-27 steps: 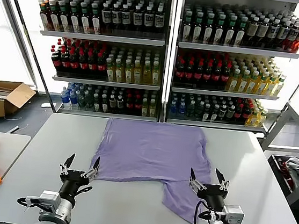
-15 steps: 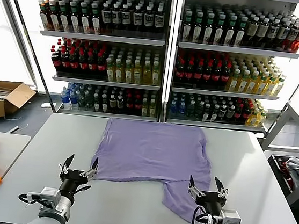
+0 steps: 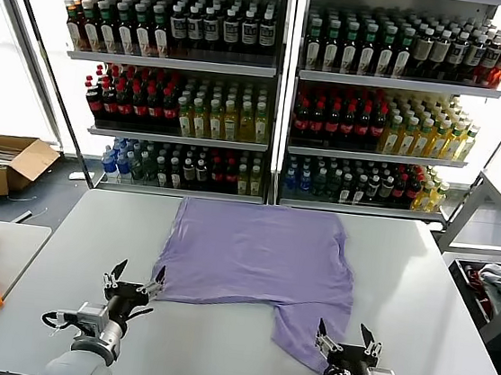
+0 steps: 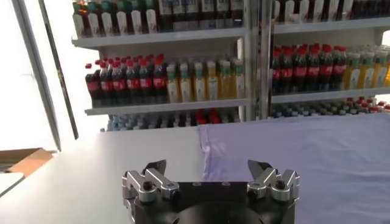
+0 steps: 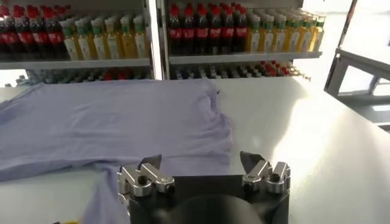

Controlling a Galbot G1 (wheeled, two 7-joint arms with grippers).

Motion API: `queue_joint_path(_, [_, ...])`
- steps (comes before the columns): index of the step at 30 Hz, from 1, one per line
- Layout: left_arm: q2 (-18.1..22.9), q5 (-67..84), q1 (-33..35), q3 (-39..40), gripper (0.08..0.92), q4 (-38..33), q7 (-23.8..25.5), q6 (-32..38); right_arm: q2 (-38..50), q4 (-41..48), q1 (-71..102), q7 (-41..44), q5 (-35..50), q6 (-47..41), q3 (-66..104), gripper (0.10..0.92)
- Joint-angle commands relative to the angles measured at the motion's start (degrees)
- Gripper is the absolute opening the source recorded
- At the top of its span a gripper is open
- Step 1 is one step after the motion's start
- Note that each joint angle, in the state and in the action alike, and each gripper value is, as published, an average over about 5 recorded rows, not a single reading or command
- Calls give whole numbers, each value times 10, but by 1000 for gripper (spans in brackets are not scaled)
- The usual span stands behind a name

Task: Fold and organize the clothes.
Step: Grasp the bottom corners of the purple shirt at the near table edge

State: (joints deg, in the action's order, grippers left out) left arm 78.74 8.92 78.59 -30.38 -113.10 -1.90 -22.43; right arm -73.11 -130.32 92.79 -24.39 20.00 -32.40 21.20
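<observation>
My right gripper [image 3: 345,337] has drawn back toward me, both claws spread and empty, left gripper [image 3: 136,279] near the hem of the T-shirt [image 3: 256,256] lying partly folded on the table [image 3: 437,299]; next I'd grasp its near edge.

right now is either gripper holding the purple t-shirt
No, in the head view the left gripper and right gripper both stand open with nothing between their fingers, near the lavender T-shirt lying on the table.

lavender T-shirt [image 3: 256,256], white table [image 3: 420,288]
</observation>
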Motion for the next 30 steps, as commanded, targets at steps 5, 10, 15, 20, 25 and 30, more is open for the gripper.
queue_joint_path(5, [-6, 18, -23, 4, 822, 35, -2, -12, 2, 3, 10, -13, 10, -7, -2, 823])
queue_joint_path(10, [-13, 33, -16, 5, 823, 34, -2, -19, -2, 7, 12, -17, 10, -7, -7, 823])
queue_joint_path(15, [-21, 41, 6, 11, 822, 19, 2, -34, -3, 3, 15, -22, 10, -7, -13, 823])
queue_joint_path(20, [-23, 50, 14, 12, 823, 15, 3, -48, 0, 5, 18, -25, 10, -7, -16, 823])
queue_joint_path(25, [-24, 52, 12, 11, 822, 25, 5, -48, -2, 10, 18, -25, 10, -7, -23, 823])
queue_joint_path(30, [-24, 53, 6, 11, 823, 33, 5, -47, -6, 14, 14, -26, 8, -7, -30, 823])
